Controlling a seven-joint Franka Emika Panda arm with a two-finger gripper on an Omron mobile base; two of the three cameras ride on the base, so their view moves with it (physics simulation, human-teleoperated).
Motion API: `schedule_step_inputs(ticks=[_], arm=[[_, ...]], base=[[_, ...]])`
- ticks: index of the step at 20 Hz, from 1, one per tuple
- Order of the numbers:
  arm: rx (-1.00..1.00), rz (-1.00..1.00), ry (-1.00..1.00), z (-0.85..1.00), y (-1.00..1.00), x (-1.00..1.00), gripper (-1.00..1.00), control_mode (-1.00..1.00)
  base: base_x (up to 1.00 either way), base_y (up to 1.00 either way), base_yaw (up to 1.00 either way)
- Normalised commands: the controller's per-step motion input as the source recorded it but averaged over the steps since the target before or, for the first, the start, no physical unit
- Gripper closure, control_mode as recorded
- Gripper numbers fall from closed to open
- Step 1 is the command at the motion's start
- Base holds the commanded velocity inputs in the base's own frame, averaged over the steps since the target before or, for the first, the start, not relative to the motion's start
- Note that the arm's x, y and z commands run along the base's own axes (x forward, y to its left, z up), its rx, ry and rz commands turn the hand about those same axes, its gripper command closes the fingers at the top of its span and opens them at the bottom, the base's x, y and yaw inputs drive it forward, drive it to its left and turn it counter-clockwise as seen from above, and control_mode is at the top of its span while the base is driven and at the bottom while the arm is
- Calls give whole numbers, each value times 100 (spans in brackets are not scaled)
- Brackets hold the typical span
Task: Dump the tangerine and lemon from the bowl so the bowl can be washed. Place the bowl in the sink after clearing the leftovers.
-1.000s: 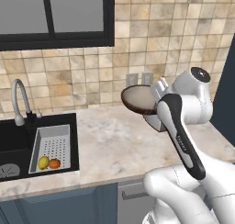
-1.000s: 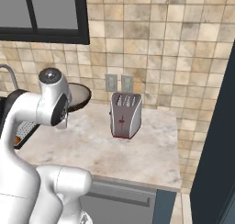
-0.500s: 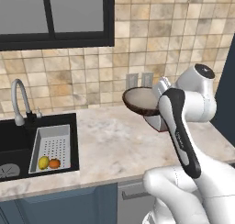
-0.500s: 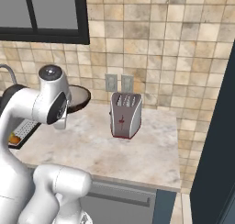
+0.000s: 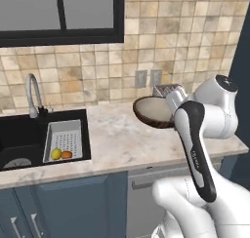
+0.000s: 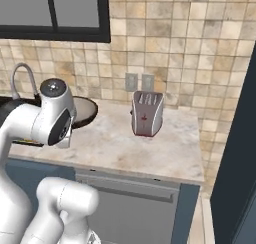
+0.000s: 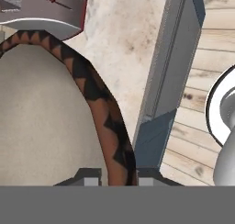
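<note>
Across the marble counter [image 5: 117, 142] in the left base view, largest to smallest: the black sink [image 5: 22, 139] sits at nine o'clock, with its curved silver tap [image 5: 32, 93] behind it and a white perforated tray [image 5: 65, 139] set into its right side. Up at the three o'clock side of the counter, the bowl [image 5: 152, 112] hangs in the air above the stone, held out from the white arm at about ten o'clock of the wrist, tipped so its pale inside faces up and toward the camera. In the right base view the bowl [image 6: 82, 111] peeks out at three o'clock of the arm's elbow, with the silver toaster [image 6: 147, 113] well apart at its three o'clock. In the hand view the gripper [image 7: 118, 176] sits at six o'clock, its two fingertips [image 7: 89, 177] standing either side of the bowl's rim, clamped on it; the bowl [image 7: 46, 122] spreads from there toward ten o'clock, its inside a plain grey-beige and its dark brown rim marked with a lighter zigzag. The bowl holds no fruit. The lemon [image 5: 56, 154] and the tangerine [image 5: 66, 154] lie just beside each other in the near end of the tray, lemon at nine o'clock of the tangerine, both far at nine o'clock of the bowl.
</note>
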Motion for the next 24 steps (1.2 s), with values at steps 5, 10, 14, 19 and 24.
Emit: schedule_step_inputs(ticks=[5, 10, 14, 19, 24], arm=[[0, 0, 0, 0, 0, 0, 100, 100], [0, 0, 0, 0, 0, 0, 100, 100], [0, 0, 0, 0, 0, 0, 100, 100], [0, 0, 0, 0, 0, 0, 100, 100], [0, 0, 0, 0, 0, 0, 100, 100]], base=[[-14, 99, 0], [0, 100, 0], [0, 100, 0], [0, 100, 3], [0, 100, 5]])
